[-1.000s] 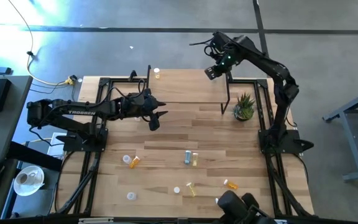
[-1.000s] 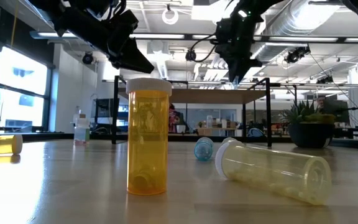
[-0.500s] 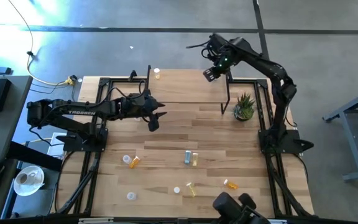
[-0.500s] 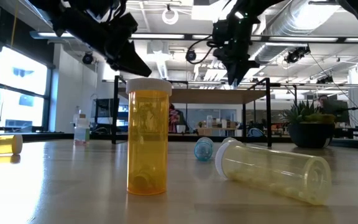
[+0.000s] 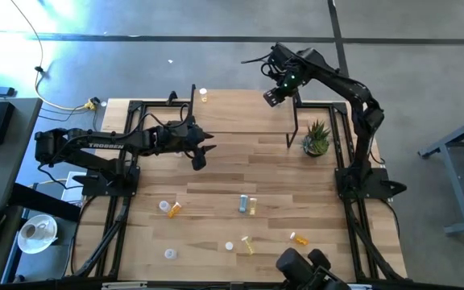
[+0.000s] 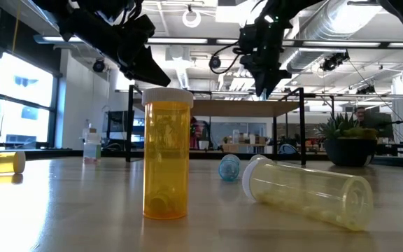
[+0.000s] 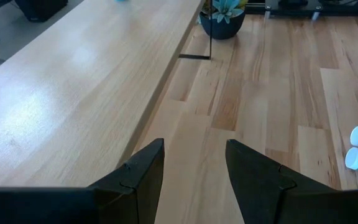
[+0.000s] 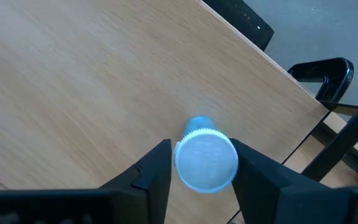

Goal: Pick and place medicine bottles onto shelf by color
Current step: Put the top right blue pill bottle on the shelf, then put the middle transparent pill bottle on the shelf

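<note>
My right gripper [image 5: 272,95] is over the far right part of the shelf [image 5: 240,113], a light wooden top on black legs. It is opening around a blue-grey bottle [image 8: 205,158]. My left gripper [image 5: 200,153] is open and empty above the table, just in front of the shelf's near edge [image 7: 166,93]. Other bottles are on the table: an upright orange one [image 6: 166,154], a clear yellowish one on its side [image 6: 306,189], and a blue-grey and yellow pair [image 5: 246,204]. My right gripper has the bottle's pale blue cap [image 8: 184,163] between its two fingers, one on each side. The fingers come from above, pointing down. The bottle stands upright below them over the shelf top; whether its base touches the shelf, I cannot tell.
A green spiky potted plant [image 5: 316,138] stands on the table by the shelf's right legs. Loose bottles lie across the table's near half [image 5: 248,244], [image 5: 299,238], [image 5: 167,208]. One small bottle [image 5: 204,95] stands near the shelf's far left corner.
My right gripper has shifted a little toward the table's left over the shelf, and is opening around the blue-grey bottle.
</note>
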Action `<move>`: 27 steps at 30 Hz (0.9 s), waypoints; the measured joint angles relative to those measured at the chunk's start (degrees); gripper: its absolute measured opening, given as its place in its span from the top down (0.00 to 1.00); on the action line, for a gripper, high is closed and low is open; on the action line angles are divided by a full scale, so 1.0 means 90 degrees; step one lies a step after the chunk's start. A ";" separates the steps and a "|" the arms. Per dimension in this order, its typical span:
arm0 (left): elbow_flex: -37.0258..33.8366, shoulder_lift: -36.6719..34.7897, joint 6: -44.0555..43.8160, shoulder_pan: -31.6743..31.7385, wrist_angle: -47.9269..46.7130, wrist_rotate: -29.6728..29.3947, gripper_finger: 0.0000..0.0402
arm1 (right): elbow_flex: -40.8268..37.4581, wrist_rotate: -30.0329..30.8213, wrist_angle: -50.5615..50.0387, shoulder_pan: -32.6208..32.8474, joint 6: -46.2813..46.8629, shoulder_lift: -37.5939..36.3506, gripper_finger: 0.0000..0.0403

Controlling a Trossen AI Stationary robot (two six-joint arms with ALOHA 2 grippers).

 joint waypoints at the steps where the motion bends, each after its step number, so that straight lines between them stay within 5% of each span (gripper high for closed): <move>1: 0.0000 0.0000 0.0000 0.0001 0.0000 0.0000 0.60 | 0.0000 -0.0002 0.0011 0.0000 0.0002 0.0000 0.61; 14: 0.0000 0.0000 0.0000 0.0000 -0.0046 0.0000 0.60 | 0.0151 0.0053 0.0075 0.0000 -0.0201 -0.0007 0.58; 27: 0.0000 -0.0002 -0.0413 0.0000 -0.0557 0.0010 0.60 | 0.1588 0.0097 -0.0234 0.0065 -0.0796 -0.0019 0.58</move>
